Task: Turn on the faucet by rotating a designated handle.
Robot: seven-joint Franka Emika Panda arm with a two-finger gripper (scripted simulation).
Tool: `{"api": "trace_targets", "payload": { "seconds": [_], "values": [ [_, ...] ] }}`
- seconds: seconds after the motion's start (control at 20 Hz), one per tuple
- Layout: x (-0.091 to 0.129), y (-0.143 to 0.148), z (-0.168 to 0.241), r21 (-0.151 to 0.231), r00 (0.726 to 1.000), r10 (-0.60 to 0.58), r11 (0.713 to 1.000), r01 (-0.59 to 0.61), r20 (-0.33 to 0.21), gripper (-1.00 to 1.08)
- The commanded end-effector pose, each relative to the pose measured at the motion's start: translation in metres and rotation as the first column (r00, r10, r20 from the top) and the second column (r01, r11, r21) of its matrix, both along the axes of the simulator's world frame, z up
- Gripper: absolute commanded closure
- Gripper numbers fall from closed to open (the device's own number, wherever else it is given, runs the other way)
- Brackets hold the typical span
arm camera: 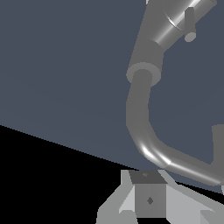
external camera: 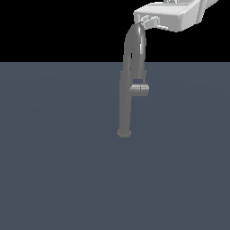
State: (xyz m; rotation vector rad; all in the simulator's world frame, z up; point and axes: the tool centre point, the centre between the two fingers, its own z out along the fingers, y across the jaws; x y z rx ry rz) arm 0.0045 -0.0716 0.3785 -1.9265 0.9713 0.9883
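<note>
The grey faucet (external camera: 125,103) stands upright on its small round base, and its arched spout rises to the top of the exterior view. The stubby handle (external camera: 139,89) sticks out sideways from the column towards the exterior view's right, about halfway up. My gripper (external camera: 147,20) hangs just above and to the right of the spout's arch, touching nothing. In the wrist view the curved spout (arm camera: 141,124) runs close past my gripper (arm camera: 148,197), whose fingers appear as one block, shut and empty. The handle (arm camera: 189,25) shows far off beside the column.
A flat dark blue-grey floor (external camera: 54,157) spreads around the faucet. The white arm comes in from the upper right corner of the exterior view. Nothing else stands on the floor.
</note>
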Motion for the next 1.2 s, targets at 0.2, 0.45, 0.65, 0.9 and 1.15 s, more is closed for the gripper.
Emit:
{"api": "trace_targets", "payload": {
  "seconds": [0.2,0.45,0.65,0.9,1.15],
  "values": [
    [0.022,-0.015,-0.043,0.125,0.982,-0.122,0.982,0.140,-0.143,1.08],
    [0.032,-0.023,-0.078,0.201,0.946,-0.198,0.947,0.252,-0.256,1.08],
    [0.037,-0.027,-0.101,0.241,0.913,-0.238,0.914,0.326,-0.331,1.08],
    [0.039,-0.028,-0.122,0.270,0.880,-0.267,0.881,0.388,-0.393,1.08],
    [0.039,-0.028,-0.130,0.280,0.865,-0.277,0.867,0.413,-0.418,1.08]
  ]
}}
